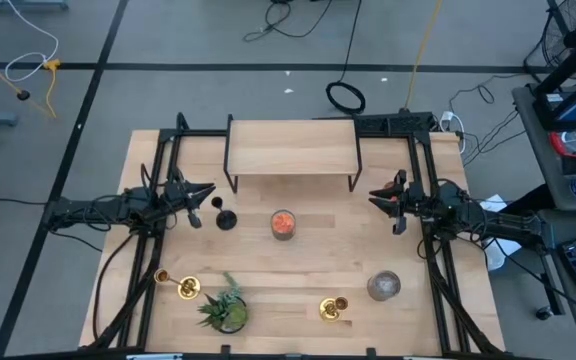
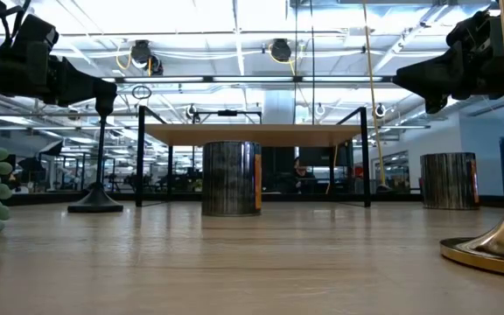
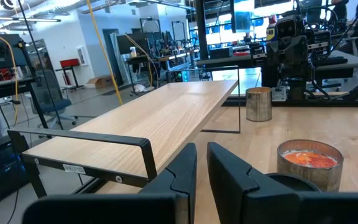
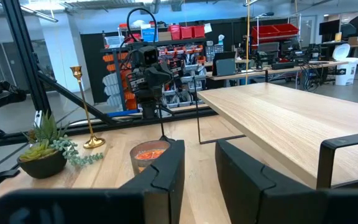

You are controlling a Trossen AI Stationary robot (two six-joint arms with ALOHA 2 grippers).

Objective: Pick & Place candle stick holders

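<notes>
Candle stick holders stand apart on the table [image 1: 308, 250]: the black holder [image 1: 225, 215] just beside the left gripper [image 1: 196, 200], near the orange-filled jar [image 1: 283, 224]; one gold holder [image 1: 182, 286] next to the potted plant [image 1: 226, 306] at the front left; and the other gold holder [image 1: 333, 308] at the front, left of the grey jar [image 1: 384, 286]. Both arms hang at the sides by the raised wooden shelf [image 1: 292, 148], the right gripper [image 1: 386, 199] well apart from all three. Each gripper's fingers seem slightly parted and empty, though the wrist views show only a narrow gap.

A grey floor [image 1: 218, 40] crossed by dark lines and strewn with cables [image 1: 346, 96] is seen around the table. Ceiling lights [image 2: 234, 17] are seen overhead. Red bins [image 4: 188, 31] are stacked on shelving beyond, near cluttered workbenches [image 4: 272, 67].
</notes>
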